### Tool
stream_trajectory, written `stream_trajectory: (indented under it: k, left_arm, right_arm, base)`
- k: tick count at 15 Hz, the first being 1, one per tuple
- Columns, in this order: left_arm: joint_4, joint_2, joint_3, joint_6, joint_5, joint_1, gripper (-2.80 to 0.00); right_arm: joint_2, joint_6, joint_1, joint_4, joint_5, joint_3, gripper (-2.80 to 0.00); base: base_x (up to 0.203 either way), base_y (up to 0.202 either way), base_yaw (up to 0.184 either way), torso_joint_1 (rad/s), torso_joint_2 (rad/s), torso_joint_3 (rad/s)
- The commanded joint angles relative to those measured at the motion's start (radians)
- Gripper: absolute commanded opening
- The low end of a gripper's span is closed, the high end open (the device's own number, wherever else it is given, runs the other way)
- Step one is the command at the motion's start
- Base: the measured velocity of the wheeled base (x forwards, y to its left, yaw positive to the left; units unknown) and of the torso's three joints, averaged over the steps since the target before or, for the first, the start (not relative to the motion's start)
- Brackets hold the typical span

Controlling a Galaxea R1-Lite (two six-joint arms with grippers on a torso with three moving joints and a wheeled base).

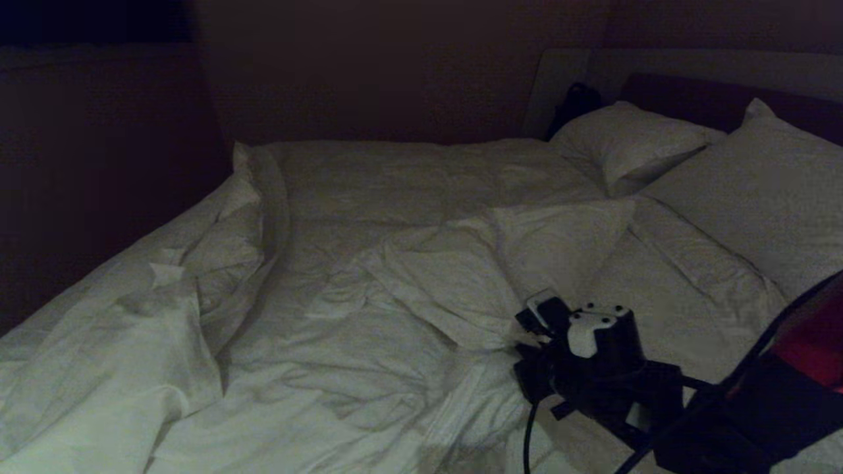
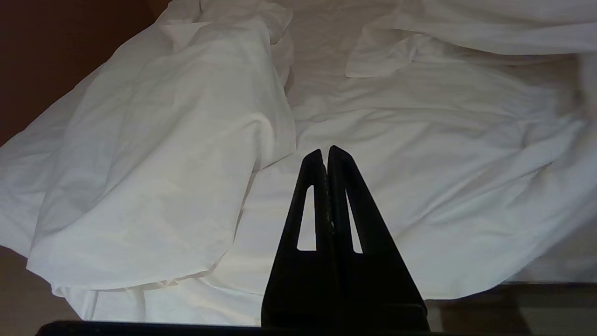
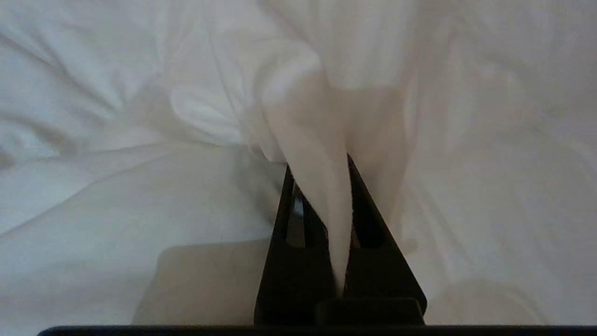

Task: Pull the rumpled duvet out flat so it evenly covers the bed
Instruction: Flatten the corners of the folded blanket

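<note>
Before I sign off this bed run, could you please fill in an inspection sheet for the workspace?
Surface: bed, white bedding, dark headboard.
Job's things: duvet rumpled, bunched at the left edge.
Clutter: two pillows at the headboard; dark item beside them.
Grippers: right tool shut on a duvet fold; left tool shut, empty, above the cloth.
Cables: black cable hanging from the right arm.
Surroundings: dark wall; floor beside the bed.

The head camera looked down across the bed (image 1: 658, 66) toward its headboard, while each wrist camera sat close behind its own fingers (image 2: 340, 196), all three sharing the rumpled duvet (image 1: 395, 276).
</note>
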Motion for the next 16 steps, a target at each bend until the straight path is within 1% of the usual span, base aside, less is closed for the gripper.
stream_trajectory:
  k: [1,3,6,7,9,10,13,16]
  left_arm:
    - [0.000,0.000,0.000,0.001,0.000,0.000,-2.80]
    - [0.000,0.000,0.000,0.001,0.000,0.000,-2.80]
    - [0.000,0.000,0.000,0.001,0.000,0.000,-2.80]
    - [0.000,0.000,0.000,0.001,0.000,0.000,-2.80]
    - [0.000,0.000,0.000,0.001,0.000,0.000,-2.80]
    - [0.000,0.000,0.000,0.001,0.000,0.002,-2.80]
    - [0.000,0.000,0.000,0.001,0.000,0.000,-2.80]
    - [0.000,0.000,0.000,0.001,0.000,0.000,-2.80]
  right_arm:
    - [-0.061,0.000,-0.010,-0.185,-0.002,0.067,-2.80]
    - [-0.057,0.000,-0.010,-0.189,-0.002,0.071,-2.80]
    - [0.061,0.014,0.006,-0.225,0.000,0.126,-2.80]
    - [0.094,0.019,0.013,-0.257,0.001,0.130,0.00]
    - [0.158,0.019,0.033,-0.347,-0.001,0.141,0.00]
    - [0.178,0.019,0.058,-0.380,-0.002,0.154,0.00]
    - [0.169,0.020,0.100,-0.399,-0.003,0.176,0.00]
    - [0.109,0.019,0.147,-0.396,-0.015,0.183,0.00]
  base:
    - [0.000,0.000,0.000,0.000,0.00,0.000]
    - [0.000,0.000,0.000,0.000,0.00,0.000]
    - [0.000,0.000,0.000,0.000,0.00,0.000]
    - [0.000,0.000,0.000,0.000,0.00,0.000]
    - [0.000,0.000,0.000,0.000,0.00,0.000]
    - [0.000,0.000,0.000,0.000,0.00,0.000]
    - [0.000,0.000,0.000,0.000,0.00,0.000]
    - [0.000,0.000,0.000,0.000,0.00,0.000]
